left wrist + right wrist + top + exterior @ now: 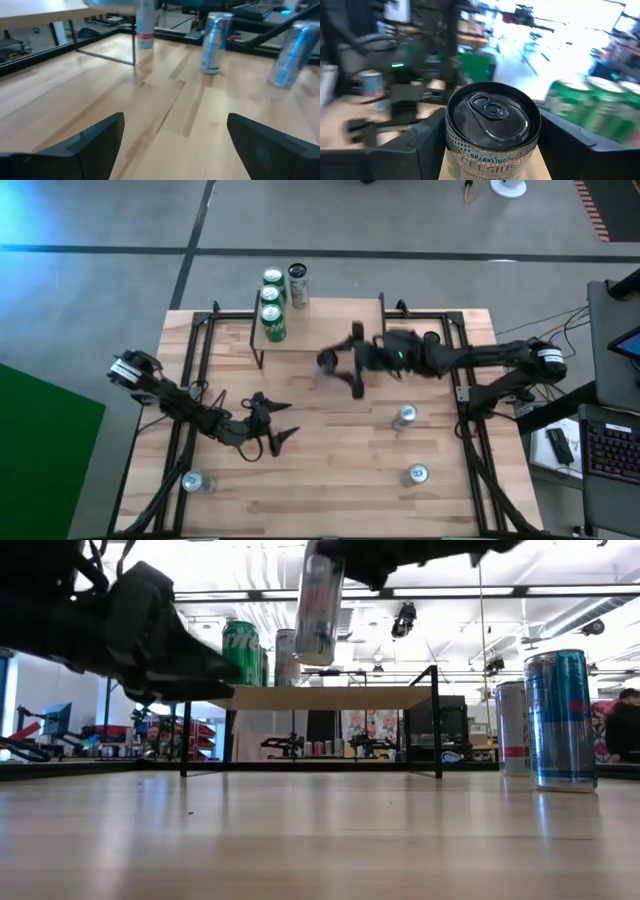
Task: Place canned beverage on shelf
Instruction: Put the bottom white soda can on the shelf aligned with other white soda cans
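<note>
We see the right gripper (492, 145) clamped on a Celsius can (492, 125), its label cut off; the left gripper (172, 145) gapes, empty, above the table (165, 115).

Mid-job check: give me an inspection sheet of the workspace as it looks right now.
Surface: wooden table, bare between the cans.
Job's things: shelf at the far side carries green cans and a silver can at its left end; silver can held in the air near the shelf.
Clutter: four loose cans standing on the table.
Grippers: right gripper has its jaws shut on the silver can; left gripper has its jaws open, empty, low over the table.
Cables: some beside the right arm's base.
Surroundings: keyboard to the right.
</note>
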`<state>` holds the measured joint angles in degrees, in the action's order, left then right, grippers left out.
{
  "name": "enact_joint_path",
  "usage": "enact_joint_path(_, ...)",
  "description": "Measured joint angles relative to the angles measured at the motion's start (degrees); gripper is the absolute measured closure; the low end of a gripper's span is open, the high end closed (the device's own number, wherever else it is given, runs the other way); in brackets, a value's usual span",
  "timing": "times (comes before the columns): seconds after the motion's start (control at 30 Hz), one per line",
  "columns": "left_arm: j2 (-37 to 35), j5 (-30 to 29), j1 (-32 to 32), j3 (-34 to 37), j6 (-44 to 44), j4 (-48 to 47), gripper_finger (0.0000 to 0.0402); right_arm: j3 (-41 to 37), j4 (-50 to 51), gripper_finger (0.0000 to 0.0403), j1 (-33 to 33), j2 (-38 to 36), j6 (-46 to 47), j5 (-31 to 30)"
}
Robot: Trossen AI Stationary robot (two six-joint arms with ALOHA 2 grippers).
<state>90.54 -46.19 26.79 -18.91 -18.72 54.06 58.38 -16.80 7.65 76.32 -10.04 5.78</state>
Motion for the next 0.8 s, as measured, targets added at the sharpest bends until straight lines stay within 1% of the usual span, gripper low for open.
enact_joint_path(0.1, 1.66, -2.76, -0.19, -0.7, -0.01, -0.19, 0.0063, 7.25, 6.77, 0.0149, 3.42, 3.14, -0.78, 0.69)
enact_joint_path(0.2, 3.41, -2.91, -0.25, -1.36, 0.0, -0.23, 0.0063, 15.13, 13.1, 0.0149, 6.55, 7.43, -3.52, 3.43)
enact_joint_path(0.3, 5.03, -2.77, -0.27, -1.95, -0.02, -0.17, 0.0063, 22.29, 16.22, 0.0149, 11.01, 12.43, -4.0, 10.11)
enact_joint_path(0.37, 6.05, -2.71, -0.27, -2.31, -0.08, -0.11, 0.0063, 26.39, 16.56, 0.0149, 14.84, 15.67, -2.03, 15.18)
enact_joint_path(0.5, 6.77, -2.71, -0.22, -1.98, -0.91, -0.14, 0.0063, 32.92, 17.28, 0.0149, 21.17, 21.54, 1.34, 20.57)
enact_joint_path(0.63, 6.6, -2.81, -0.34, -1.51, -1.12, -0.22, 0.0063, 38.13, 19.7, 0.0149, 24.18, 26.45, 1.47, 22.86)
enact_joint_path(0.8, 6.14, -2.95, -1.63, -1.45, 0.9, -0.09, 0.0063, 44.21, 23.55, 0.0149, 24.69, 31.61, -0.69, 25.81)
